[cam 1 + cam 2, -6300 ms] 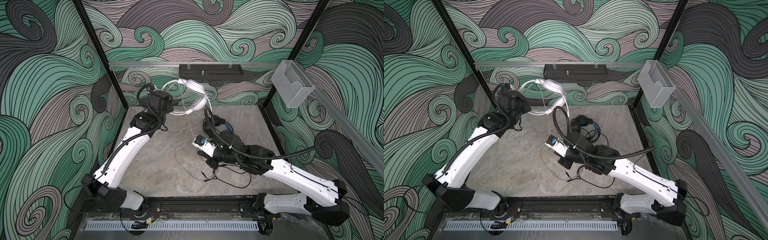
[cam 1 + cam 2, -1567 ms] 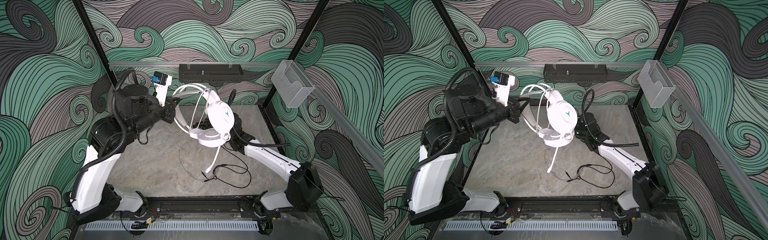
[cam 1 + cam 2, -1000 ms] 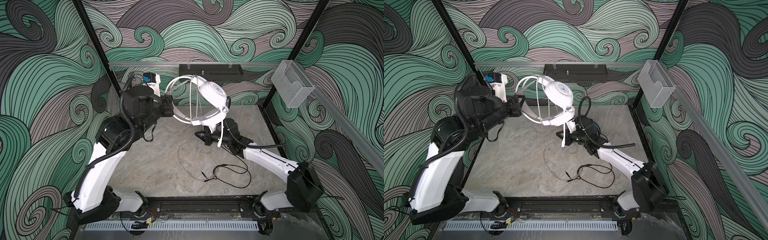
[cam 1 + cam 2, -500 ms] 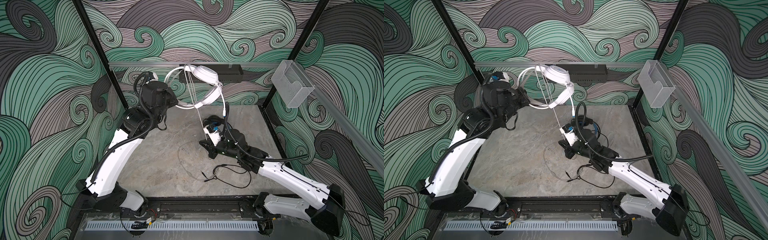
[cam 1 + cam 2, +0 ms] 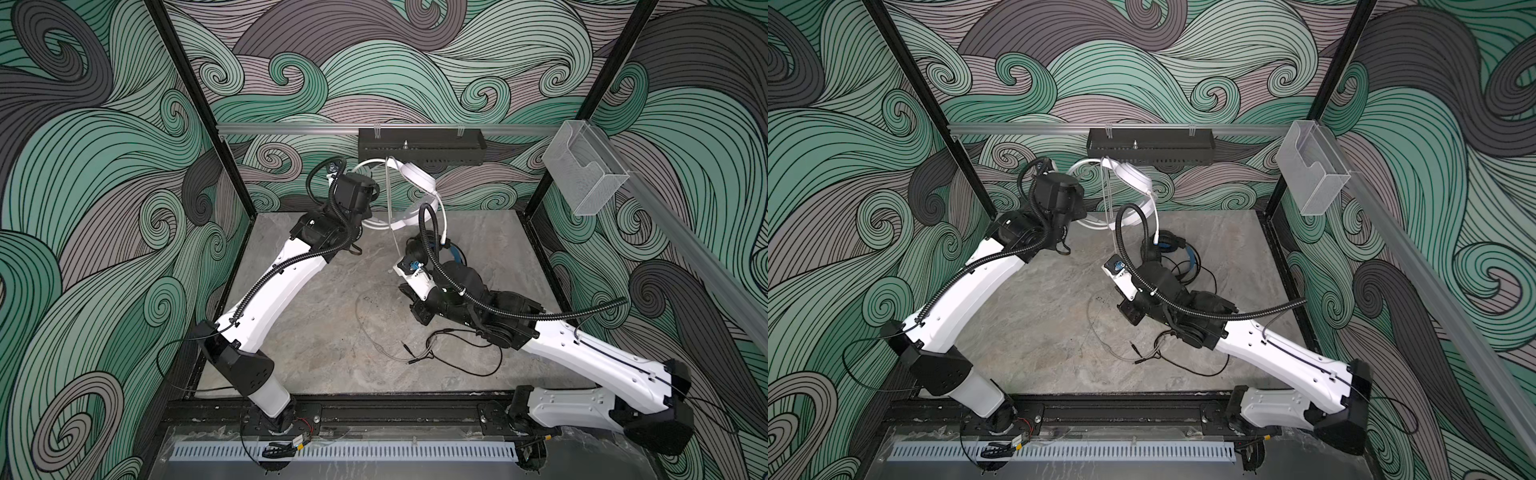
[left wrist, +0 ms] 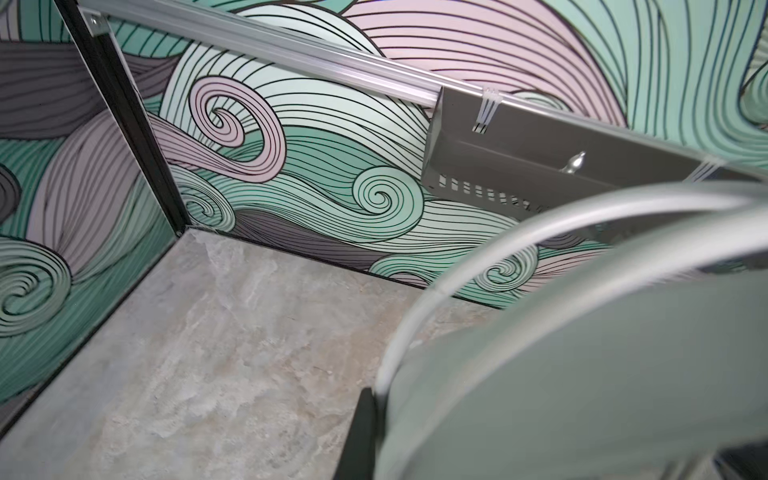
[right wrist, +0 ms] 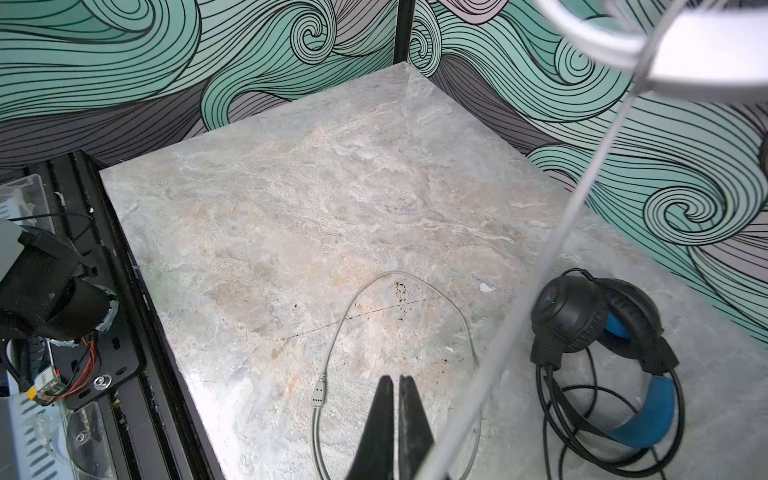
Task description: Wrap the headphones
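Setting: wave-patterned walls (image 5: 104, 166) in green, grey and mauve close in a grey marbled desk (image 5: 316, 332). A black tray (image 5: 419, 145) hangs on the rail of the back wall.
White headphones (image 5: 417, 178): raised off the desk near the back wall, just below the black tray. One ear cup faces upward in both top views.
Left end effector (image 6: 365, 428): closed on the white headband, holding the headset aloft. The left wrist view shows one dark finger against the band, and the other is hidden behind it.
Pale cord (image 5: 390, 216): runs taut from the raised headset down toward the right end effector. The rest lies in a loose loop on the desk, with a small inline control (image 7: 318, 390) on it.
Right end effector (image 7: 396, 380): jaws shut together above the middle of the desk. The taut cord passes just beside them, blurred, and I cannot tell whether it is pinched.
Black headphones (image 7: 582, 316): lying on the desk toward the back right, just behind the right wrist, with the blue lining showing.
Black cord (image 5: 465, 336): partly coiled under that headset, then trailing forward beside the right arm. Its plug end lies near the pale loop.
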`<state>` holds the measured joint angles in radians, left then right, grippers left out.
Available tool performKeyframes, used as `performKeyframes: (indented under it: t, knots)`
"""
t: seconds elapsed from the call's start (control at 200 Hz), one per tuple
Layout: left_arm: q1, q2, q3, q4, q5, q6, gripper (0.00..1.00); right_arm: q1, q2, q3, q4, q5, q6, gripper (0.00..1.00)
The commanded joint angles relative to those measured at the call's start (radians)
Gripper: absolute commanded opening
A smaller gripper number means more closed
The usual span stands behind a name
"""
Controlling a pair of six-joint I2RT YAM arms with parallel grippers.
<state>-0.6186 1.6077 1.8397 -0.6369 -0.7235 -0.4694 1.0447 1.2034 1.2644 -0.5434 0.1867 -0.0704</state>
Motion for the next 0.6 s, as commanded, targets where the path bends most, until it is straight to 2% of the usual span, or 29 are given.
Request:
performKeyframes:
  t: [0.0, 0.1, 0.275, 0.41, 0.59]
  knots:
    - [0.003, -0.009, -0.058, 0.323, -0.204, 0.206, 0.0, 0.03, 0.015, 0.097, -0.197, 0.018, -0.026, 0.0]
    - [-0.018, -0.042, -0.175, 0.48, -0.223, 0.39, 0.0, 0.03, 0.028, 0.167, -0.262, 0.019, -0.026, 0.0]
    - [-0.033, -0.117, -0.316, 0.625, -0.184, 0.583, 0.0, 0.029, 0.046, 0.242, -0.351, -0.008, -0.017, 0.0]
    - [-0.041, -0.161, -0.38, 0.673, -0.166, 0.675, 0.0, 0.029, 0.057, 0.275, -0.392, -0.049, -0.019, 0.0]
    - [-0.045, -0.216, -0.411, 0.659, -0.142, 0.701, 0.0, 0.031, 0.068, 0.309, -0.419, -0.095, -0.044, 0.0]
